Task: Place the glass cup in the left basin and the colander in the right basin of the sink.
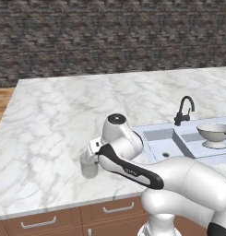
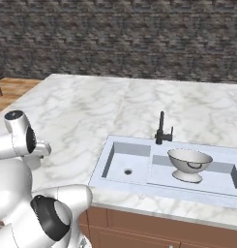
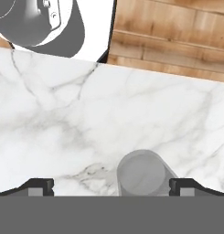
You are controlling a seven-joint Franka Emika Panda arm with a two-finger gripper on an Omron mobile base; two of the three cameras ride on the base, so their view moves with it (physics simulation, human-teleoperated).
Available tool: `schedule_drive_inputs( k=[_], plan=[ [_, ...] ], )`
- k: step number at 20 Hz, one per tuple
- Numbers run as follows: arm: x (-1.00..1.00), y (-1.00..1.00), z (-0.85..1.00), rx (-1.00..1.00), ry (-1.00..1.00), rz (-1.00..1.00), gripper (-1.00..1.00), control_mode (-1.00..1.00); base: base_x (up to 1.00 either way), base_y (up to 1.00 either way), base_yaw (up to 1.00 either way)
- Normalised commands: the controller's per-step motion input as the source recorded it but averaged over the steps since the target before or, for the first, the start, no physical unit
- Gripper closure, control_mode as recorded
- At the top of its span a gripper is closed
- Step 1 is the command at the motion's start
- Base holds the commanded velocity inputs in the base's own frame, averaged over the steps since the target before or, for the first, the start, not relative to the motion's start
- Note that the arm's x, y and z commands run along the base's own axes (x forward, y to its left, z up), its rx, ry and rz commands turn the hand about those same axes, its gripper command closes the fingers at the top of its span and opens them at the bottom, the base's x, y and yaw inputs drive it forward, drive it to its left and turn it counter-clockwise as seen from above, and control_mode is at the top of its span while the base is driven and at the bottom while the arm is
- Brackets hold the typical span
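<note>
The glass cup [image 3: 143, 174] stands upright on the marble counter, between the fingertips of my open gripper [image 3: 111, 188] and closer to the right tip. In the left base view the glass cup [image 1: 89, 167] sits just under my hand, left of the sink [image 1: 149, 152], partly hidden by the arm. The colander [image 2: 189, 164], a pale metallic bowl, stands upright in the right basin [image 2: 217, 179]. The left basin [image 2: 138, 166] holds nothing but its dark drain hole.
A thin black faucet [image 2: 162, 129] rises behind the sink between the basins. The marble counter [image 1: 63, 110] stretches wide to the left and back, up to a dark stone wall. The counter's front edge, with wood floor [image 3: 177, 36] beyond it, runs close to the cup.
</note>
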Motion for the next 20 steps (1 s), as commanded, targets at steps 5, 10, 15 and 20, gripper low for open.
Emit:
schedule_drive_inputs(
  k=[5, 10, 15, 20],
  plan=[
    [0.06, 0.00, -0.05, 0.00, 0.00, 0.00, -1.00, -1.00, 0.00, 0.00, 0.00],
    [0.12, 0.00, -0.02, 0.00, 0.00, 0.00, -1.00, -1.00, 0.00, 0.00, 0.00],
    [0.20, 0.00, 0.00, 0.00, 0.00, 0.00, -1.00, -1.00, 0.00, 0.00, 0.00],
    [0.12, 0.00, 0.00, 0.00, 0.00, 0.00, -1.00, -1.00, 0.00, 0.00, 0.00]
  ],
)
